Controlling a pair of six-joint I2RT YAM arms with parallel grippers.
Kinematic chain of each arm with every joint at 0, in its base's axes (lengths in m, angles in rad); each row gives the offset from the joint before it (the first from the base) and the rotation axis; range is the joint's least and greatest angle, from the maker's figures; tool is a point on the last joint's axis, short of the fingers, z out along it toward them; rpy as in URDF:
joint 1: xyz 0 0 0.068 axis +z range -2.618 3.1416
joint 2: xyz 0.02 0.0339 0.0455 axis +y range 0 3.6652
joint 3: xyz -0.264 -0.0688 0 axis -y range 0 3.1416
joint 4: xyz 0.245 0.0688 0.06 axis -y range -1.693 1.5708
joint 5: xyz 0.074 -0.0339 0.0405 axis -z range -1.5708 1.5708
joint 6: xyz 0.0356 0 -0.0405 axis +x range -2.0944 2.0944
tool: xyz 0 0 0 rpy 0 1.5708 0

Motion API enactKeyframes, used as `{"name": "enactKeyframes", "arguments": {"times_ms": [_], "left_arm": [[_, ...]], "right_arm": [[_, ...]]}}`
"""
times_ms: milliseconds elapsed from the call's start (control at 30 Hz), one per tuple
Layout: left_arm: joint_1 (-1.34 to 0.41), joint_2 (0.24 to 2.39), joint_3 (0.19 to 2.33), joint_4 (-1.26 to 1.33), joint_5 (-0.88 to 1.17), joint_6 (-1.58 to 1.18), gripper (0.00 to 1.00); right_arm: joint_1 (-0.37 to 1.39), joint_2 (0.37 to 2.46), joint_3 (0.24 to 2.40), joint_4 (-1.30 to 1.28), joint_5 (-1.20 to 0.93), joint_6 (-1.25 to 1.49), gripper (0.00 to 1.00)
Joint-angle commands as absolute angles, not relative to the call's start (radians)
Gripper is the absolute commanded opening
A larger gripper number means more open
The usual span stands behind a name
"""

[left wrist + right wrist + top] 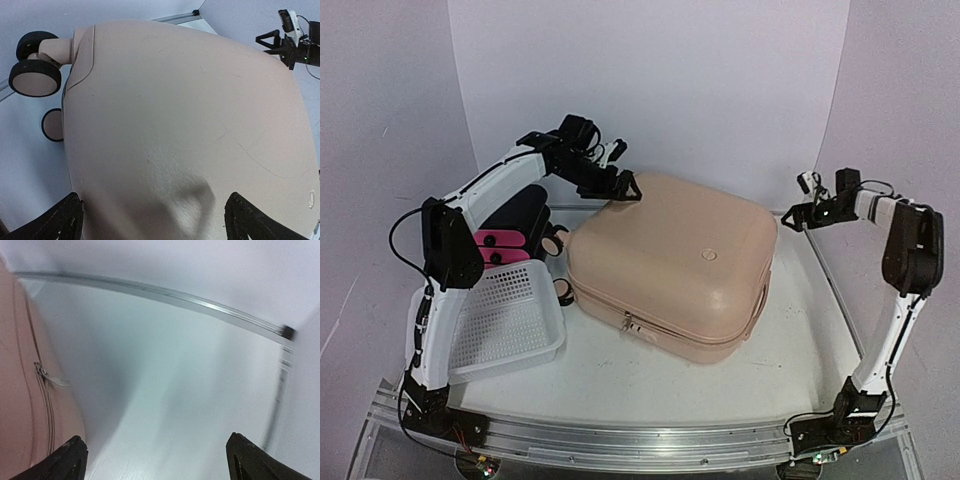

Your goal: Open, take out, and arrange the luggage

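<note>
1. Luggage [675,265] lay flat mid-tabletop [650,385], zip [630,325] shut; nothing opened or taken out yet.
2. Left gripper [625,187] hovered wide open and empty over its far left corner.
3. Right gripper [800,215] stood wide open and empty beside its far right edge.

Two white-and-black arms on a rail [620,440]
Left arm [495,178] and right arm [885,340] share white links, black joints and black bases [425,405] at the rail; thin black cables [395,235] trail down to it; left gripper [628,187] and right gripper [794,217] have black triangular fingers [55,222].
</note>
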State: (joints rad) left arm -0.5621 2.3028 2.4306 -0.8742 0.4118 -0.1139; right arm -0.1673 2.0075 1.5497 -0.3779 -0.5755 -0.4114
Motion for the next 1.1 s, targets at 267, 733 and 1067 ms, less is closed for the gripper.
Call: {"name": "enactKeyframes", "arguments": {"times_ms": [267, 733, 1067], "left_arm": [[-0.560, 1.675, 1.908, -0.932, 0.252, -0.266, 0.99], [-0.710, 1.069, 0.906, -0.236, 0.065, -0.300, 0.96], [-0.475, 1.382, 1.302, -0.480, 0.313, -0.276, 1.00]], "right_arm": [[0.162, 1.485, 1.672, -1.093, -0.295, 0.279, 0.98], [0.918, 1.680, 1.925, -1.224, 0.106, 0.135, 0.98], [1.079, 1.829, 1.917, -1.264, 0.338, 0.076, 0.98]]}}
